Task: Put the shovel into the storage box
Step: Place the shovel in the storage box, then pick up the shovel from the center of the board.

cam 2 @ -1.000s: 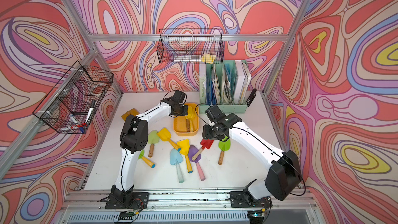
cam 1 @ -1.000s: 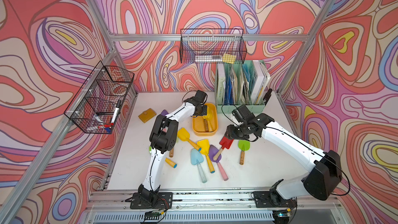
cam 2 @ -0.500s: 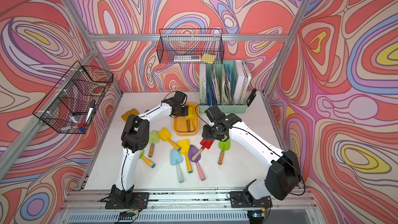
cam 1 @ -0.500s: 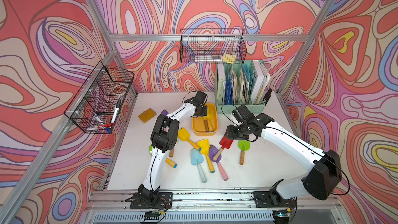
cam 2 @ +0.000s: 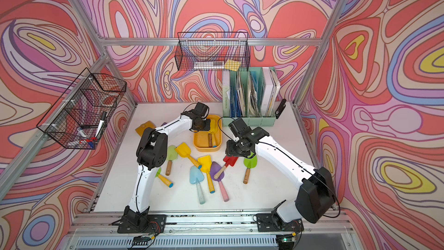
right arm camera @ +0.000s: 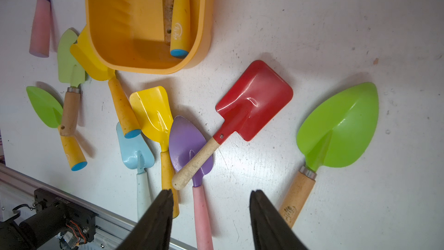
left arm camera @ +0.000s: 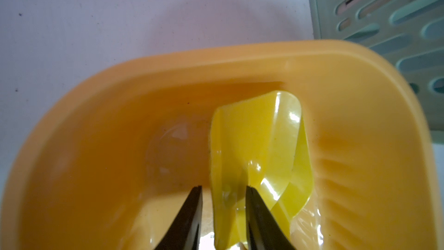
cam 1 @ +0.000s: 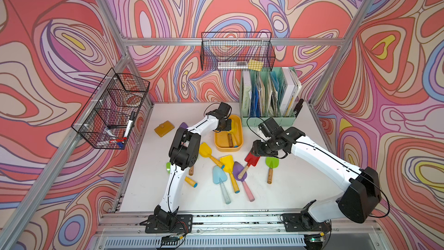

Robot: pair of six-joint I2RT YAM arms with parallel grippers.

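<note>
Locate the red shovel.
In both top views the red shovel lies on the table below the right pincer, its handle across the purple shovel, the green shovel beside it.

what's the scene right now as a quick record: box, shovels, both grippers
storage box: on the white table, in front of the mint file organizer
in box: yellow shovel and a wooden-handled shovel
left gripper: over the box, jaws parted astride the yellow blade's edge
right gripper: open, empty, above the table
nearest right gripper: red shovel, its handle lying across a purple shovel
loose on table: several more shovels
</note>
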